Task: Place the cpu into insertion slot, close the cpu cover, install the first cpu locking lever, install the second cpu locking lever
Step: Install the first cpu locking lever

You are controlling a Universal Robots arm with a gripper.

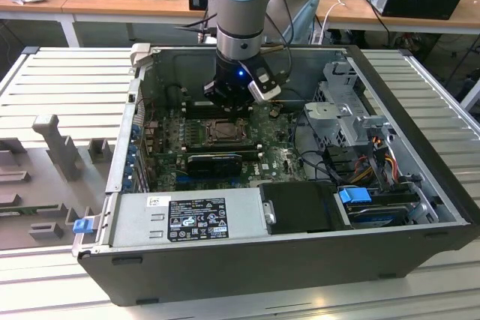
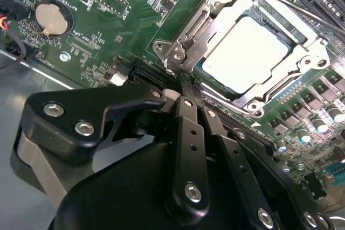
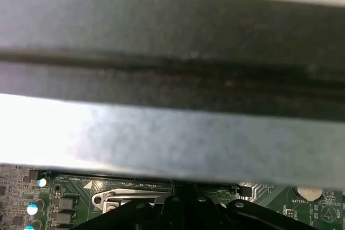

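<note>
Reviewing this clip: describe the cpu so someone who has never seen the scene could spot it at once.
Start at the open computer case, then the green motherboard on its floor. In the second wrist view, just past the gripper, the cpu lies in the insertion slot under the silvery cpu cover. It is the pale, plain square in the cover's window, unlike the round coin battery nearby.

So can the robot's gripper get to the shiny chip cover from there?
Probably yes. The gripper sits right at the edge of the cpu cover, and nothing lies between them on the board.
</note>
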